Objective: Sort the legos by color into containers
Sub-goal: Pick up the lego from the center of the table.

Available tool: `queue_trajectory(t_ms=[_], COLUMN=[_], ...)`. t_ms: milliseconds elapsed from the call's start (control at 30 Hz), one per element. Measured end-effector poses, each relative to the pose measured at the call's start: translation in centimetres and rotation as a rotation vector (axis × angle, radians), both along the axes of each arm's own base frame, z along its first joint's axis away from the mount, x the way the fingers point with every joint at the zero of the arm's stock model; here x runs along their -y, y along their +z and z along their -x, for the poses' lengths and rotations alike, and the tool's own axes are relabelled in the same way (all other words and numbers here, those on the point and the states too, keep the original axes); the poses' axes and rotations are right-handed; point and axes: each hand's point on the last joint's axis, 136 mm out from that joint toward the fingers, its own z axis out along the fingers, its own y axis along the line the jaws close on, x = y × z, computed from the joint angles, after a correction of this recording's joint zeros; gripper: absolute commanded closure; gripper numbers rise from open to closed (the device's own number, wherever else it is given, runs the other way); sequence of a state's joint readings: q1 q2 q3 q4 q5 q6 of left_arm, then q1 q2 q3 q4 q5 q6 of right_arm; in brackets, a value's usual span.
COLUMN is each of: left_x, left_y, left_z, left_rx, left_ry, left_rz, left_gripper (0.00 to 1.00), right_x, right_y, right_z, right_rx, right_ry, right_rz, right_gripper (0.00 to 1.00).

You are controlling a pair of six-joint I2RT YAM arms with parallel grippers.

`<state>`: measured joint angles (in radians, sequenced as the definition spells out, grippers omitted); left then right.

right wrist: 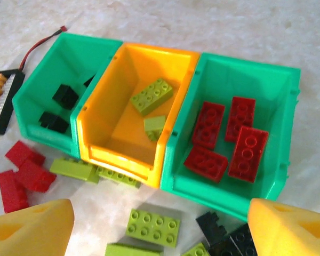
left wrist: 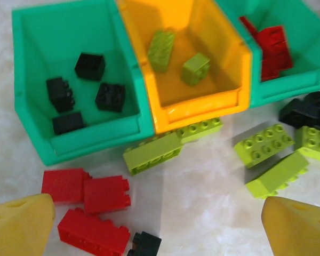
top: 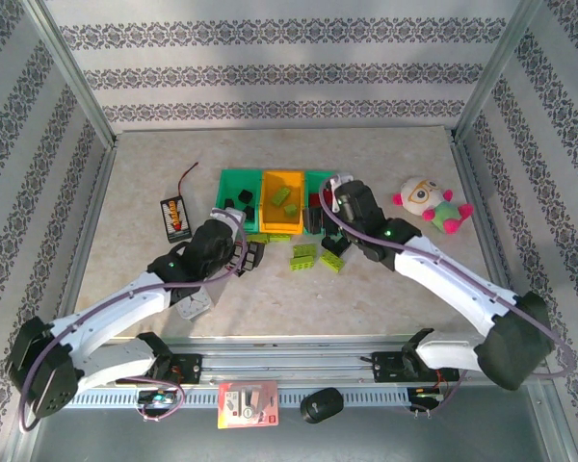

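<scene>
- The table (top: 385,298) carried three bins set side by side in a touching row.
- The left gripper (left wrist: 160,229) hung with its fingers spread wide and empty; the right gripper (right wrist: 160,232) was parted too, holding nothing.
- The left teal bin (left wrist: 37,64) held four black bricks (left wrist: 89,66).
- The orange bin (left wrist: 202,104) held two lime bricks (left wrist: 161,49).
- The right teal bin (right wrist: 288,106) held four red bricks (right wrist: 248,152).
- Loose red bricks (left wrist: 106,194), loose lime bricks (left wrist: 152,153) and loose black bricks (left wrist: 304,109) lay on the table just before the bins.

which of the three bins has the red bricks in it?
The teal bin at the right end; the other teal bin holds black bricks, the orange bin green ones.
</scene>
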<state>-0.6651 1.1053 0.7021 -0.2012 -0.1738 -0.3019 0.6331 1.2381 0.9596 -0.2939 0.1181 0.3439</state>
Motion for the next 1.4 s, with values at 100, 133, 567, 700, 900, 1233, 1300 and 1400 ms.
queue_trajectory(t_ms=[100,133,567,700,900,1233,1300,1400], left_x=[-0.5,-0.7,-1.2,-1.5,-1.7,-1.9,-1.9,-1.8], left_y=[-2.3,-3.2,-9.9,-11.0,-12.2,-12.5,-12.4,-11.9], left_z=[-0.3,-0.2,0.9,1.3,1.6,1.8,1.9,2.1], left_rx=[-0.098,-0.138,-0.482,-0.530,-0.562,-0.584,-0.588,-0.590], left_ry=[0.083,0.115,0.524,0.663,0.773,0.826,0.824,0.819], left_rz=[-0.013,-0.018,0.079,0.134,0.179,0.186,0.185,0.197], left_gripper=[0.02,0.03,0.12,0.19,0.32,0.58,0.60,0.65], right_x=[0.4,0.6,0.9,0.9,0.9,0.9,0.8,0.7], right_y=[-1.4,-2.0,-3.9,-4.0,-4.3,-4.9,-5.1,-5.2], right_z=[1.4,1.8,2.7,2.6,2.7,2.7,2.6,2.5], right_rx=[-0.026,-0.035,-0.075,-0.075,-0.080,-0.088,-0.090,-0.091], right_ry=[0.020,0.024,0.027,0.026,0.026,0.024,0.024,0.024], right_rz=[0.004,0.006,0.007,0.007,0.010,0.013,0.015,0.015], right_gripper=[0.14,0.14,0.13,0.13,0.13,0.13,0.13,0.13])
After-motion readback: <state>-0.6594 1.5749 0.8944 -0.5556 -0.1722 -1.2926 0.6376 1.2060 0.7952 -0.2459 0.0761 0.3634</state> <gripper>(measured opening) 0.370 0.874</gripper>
